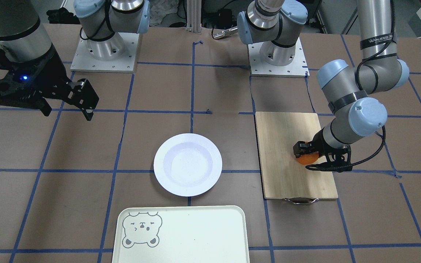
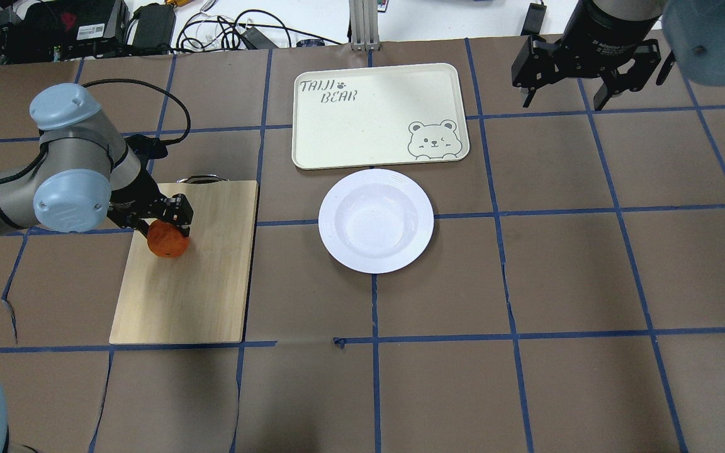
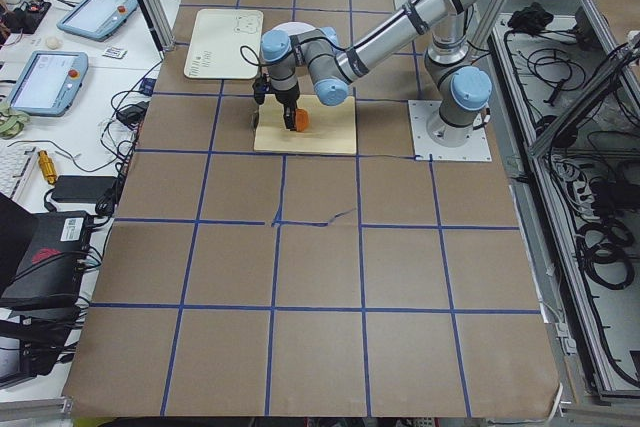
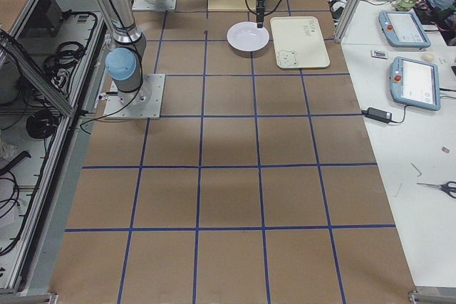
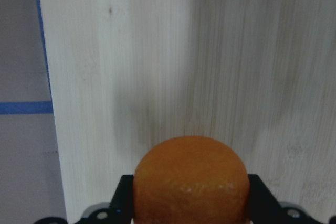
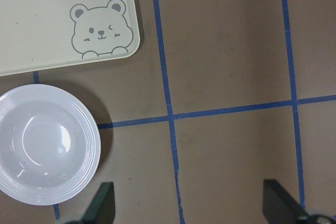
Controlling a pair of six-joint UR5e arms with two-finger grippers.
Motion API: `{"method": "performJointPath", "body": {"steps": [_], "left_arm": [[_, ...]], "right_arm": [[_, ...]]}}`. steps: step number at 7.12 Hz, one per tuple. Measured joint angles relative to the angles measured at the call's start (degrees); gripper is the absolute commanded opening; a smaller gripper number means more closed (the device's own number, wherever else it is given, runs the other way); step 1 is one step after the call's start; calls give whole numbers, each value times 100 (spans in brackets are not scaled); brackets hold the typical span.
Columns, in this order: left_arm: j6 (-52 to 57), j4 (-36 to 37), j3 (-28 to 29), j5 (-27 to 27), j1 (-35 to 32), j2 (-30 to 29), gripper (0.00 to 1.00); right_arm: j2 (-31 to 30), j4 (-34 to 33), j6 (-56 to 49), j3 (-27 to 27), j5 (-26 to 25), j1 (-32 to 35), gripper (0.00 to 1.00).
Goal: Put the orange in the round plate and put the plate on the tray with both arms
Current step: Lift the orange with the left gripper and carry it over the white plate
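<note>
Closest to my wrist lens, the orange [image 5: 190, 179] sat clamped in the left pincer [image 2: 167, 229] over the cutting board [image 2: 192, 289]; the right pincer [image 2: 565, 94] hung spread apart near the round plate [image 2: 376, 221] and tray [image 2: 369, 126].

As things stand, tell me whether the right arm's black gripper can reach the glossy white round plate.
Probably yes: the open right gripper hangs above the table, nothing between it and the empty white round plate.
</note>
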Motion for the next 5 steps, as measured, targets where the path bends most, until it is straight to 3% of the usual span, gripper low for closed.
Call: {"method": "performJointPath", "body": {"steps": [2, 5], "left_arm": [[-226, -498, 398, -72, -92, 96, 0], [-1585, -1457, 1580, -775, -656, -19, 0]], "right_arm": [[-18, 5, 0, 24, -12, -1, 100], [-12, -15, -4, 47, -13, -9, 100]]}}
